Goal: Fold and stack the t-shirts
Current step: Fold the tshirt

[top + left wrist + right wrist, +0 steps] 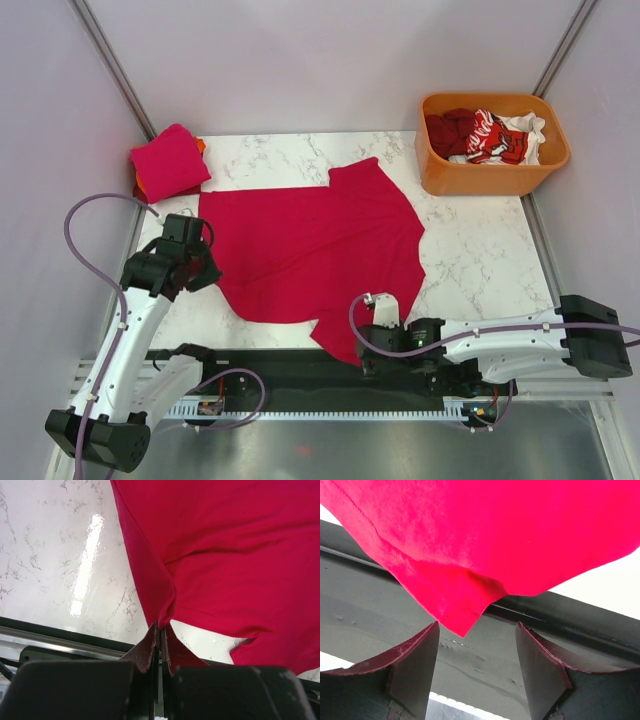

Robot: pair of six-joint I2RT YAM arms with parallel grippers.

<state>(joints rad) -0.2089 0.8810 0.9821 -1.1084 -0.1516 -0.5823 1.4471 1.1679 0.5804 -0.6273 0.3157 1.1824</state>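
A crimson t-shirt [310, 245] lies spread on the marble table. My left gripper [203, 272] is shut on its left edge; the left wrist view shows the cloth [220, 555] pinched into a peak at my closed fingertips [161, 627]. My right gripper [362, 352] is open at the table's near edge, beside the shirt's lower corner. In the right wrist view that corner [465, 615] hangs just in front of the open fingers [415, 655], not gripped. A folded pink-red shirt [168, 160] lies on an orange one at the back left.
An orange plastic tub [495, 175] at the back right holds dark red, white and red-and-white printed shirts [490, 135]. A black rail [300, 375] runs along the near edge under the right gripper. Bare marble [480, 260] lies right of the spread shirt.
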